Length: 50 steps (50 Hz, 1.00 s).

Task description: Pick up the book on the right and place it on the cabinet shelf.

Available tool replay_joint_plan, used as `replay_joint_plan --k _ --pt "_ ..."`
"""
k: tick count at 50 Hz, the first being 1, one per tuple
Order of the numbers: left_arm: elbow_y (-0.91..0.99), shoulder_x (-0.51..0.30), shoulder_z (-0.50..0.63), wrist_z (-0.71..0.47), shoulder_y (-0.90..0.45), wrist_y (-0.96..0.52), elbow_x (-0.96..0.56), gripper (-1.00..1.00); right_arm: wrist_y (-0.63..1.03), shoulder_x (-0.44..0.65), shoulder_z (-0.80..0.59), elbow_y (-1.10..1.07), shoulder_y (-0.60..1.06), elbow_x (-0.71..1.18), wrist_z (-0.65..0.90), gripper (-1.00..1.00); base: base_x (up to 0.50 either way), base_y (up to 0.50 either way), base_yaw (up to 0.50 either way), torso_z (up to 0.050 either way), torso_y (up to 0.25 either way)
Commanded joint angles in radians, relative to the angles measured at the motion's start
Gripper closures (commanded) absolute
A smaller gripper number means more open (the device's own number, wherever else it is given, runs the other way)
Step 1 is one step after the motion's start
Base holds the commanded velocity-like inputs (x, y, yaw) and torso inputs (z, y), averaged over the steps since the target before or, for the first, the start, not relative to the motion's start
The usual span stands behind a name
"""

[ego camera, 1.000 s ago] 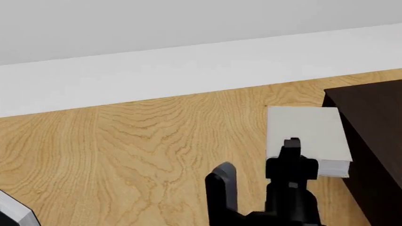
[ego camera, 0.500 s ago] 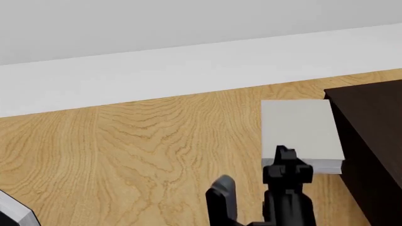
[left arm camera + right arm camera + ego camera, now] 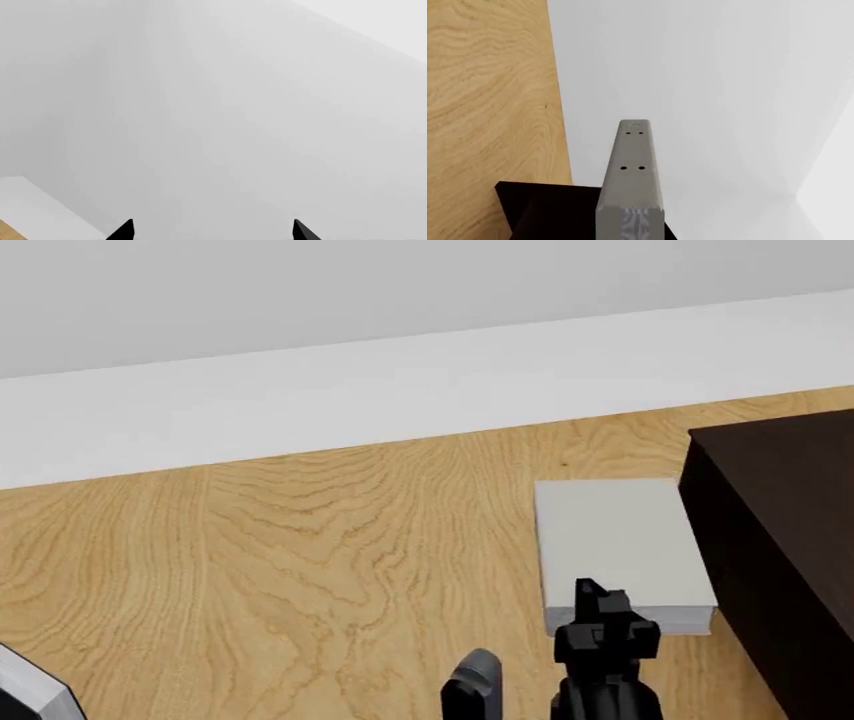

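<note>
The grey book (image 3: 617, 540) with its white page edge lies flat and level beside the dark cabinet (image 3: 781, 540), over the wooden table. My right gripper (image 3: 603, 612) is shut on the book's near edge. In the right wrist view the book (image 3: 630, 165) sticks out edge-on from the jaws, with the cabinet (image 3: 544, 212) below it. No shelf board can be told apart. My left gripper (image 3: 212, 231) is open and empty, with only its two black fingertips (image 3: 123, 230) showing against a blank white wall.
The wooden tabletop (image 3: 267, 570) runs back to a white wall (image 3: 400, 370). The cabinet's far left corner stands close to the book's right side. A grey arm part (image 3: 474, 680) shows left of the right gripper. A grey piece (image 3: 27, 690) shows at the lower left corner.
My right gripper has drawn the book nearer to me and a little left, away from the wall. The cabinet has not moved.
</note>
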Motion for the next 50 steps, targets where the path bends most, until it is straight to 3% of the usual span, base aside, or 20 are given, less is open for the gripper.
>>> replay_joint_plan --k 1,31,50 --pt "-0.002 -0.004 0.011 -0.002 0.001 0.001 0.009 -1.0 0.061 0.026 -0.001 -0.061 0.001 -0.091 0.051 1.0 0.0 0.0 0.0 0.0 0.0" --pt "0.002 -0.017 0.035 -0.004 0.009 0.005 0.036 -1.0 0.12 0.074 0.025 -0.155 -0.043 -0.064 0.116 1.0 0.0 0.0 0.0 0.0 0.001" --pt "0.002 -0.02 0.043 -0.006 0.013 0.014 0.041 -1.0 0.19 0.093 0.056 -0.18 0.02 -0.059 0.125 1.0 0.0 0.0 0.0 0.0 -0.194"
